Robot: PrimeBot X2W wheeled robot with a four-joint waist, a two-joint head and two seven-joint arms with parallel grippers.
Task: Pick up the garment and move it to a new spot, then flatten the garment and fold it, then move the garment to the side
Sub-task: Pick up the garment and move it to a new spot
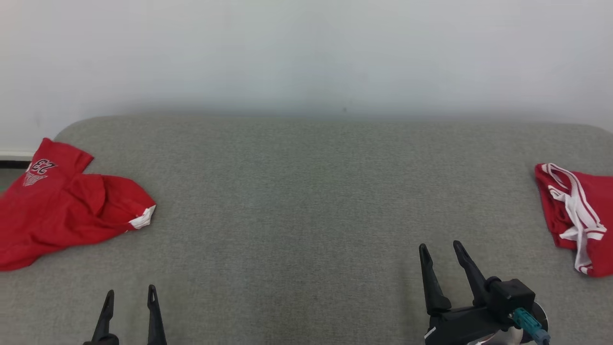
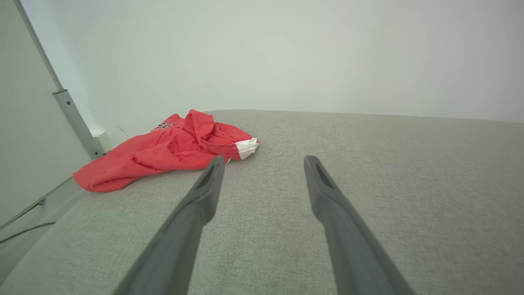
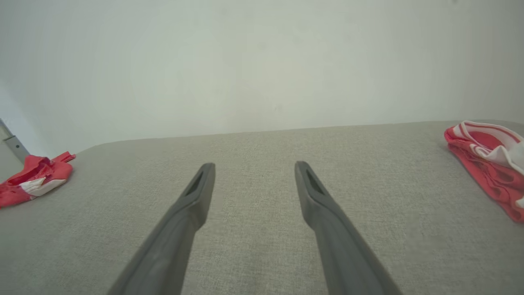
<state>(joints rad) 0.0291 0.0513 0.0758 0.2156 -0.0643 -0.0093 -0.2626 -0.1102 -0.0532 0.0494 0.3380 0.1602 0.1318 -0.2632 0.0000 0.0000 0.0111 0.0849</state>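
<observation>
light: bright, even, diffuse | shadows: faint, soft | glare: slight wall washout | focus: sharp | wrist-view edges: bent

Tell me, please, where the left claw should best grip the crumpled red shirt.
On the red shirt, probably the bunched sleeve behind the white cuff, approached from the middle of the grey surface: that end lies nearest the open left claw, folds raised.

The crumpled red fabric shirt (image 1: 62, 211) bears a white cuff (image 1: 142, 218) and dark-outlined white lettering, the bundled red fabric garment (image 1: 582, 215) carries white stripes, the flat woven tabletop (image 1: 306, 191) is plain heathered grey, and the left gripper (image 1: 131, 292) and right gripper (image 1: 439, 245) are black.
</observation>
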